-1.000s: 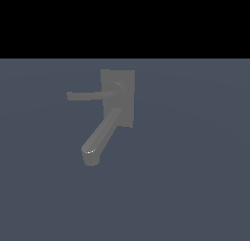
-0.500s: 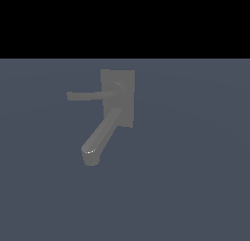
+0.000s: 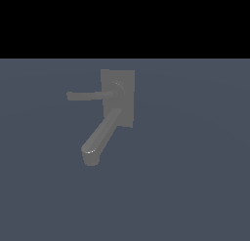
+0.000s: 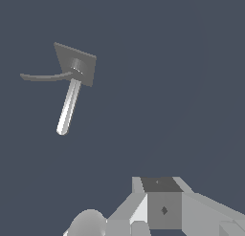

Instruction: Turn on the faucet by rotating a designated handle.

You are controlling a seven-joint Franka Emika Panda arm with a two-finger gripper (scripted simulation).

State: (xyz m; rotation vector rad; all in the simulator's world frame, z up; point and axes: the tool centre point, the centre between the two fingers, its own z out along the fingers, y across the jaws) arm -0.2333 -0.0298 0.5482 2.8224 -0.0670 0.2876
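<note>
End effector [image 4: 165,209] only partly visible at wrist view's edge, fingers out of frame; cannot tell whether wide or narrow. Well apart from faucet [image 3: 117,98]. Faucet stands on flat blue-grey surface [image 3: 195,186]. Handle [image 3: 88,95] points toward exterior view's left. Thick spout [image 3: 100,135] angles down-left, nothing touching it.

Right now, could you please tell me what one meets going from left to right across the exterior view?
The free tip of the handle → the rounded tip of the spout → the rectangular back plate of the faucet. The end effector is not in that view.
</note>
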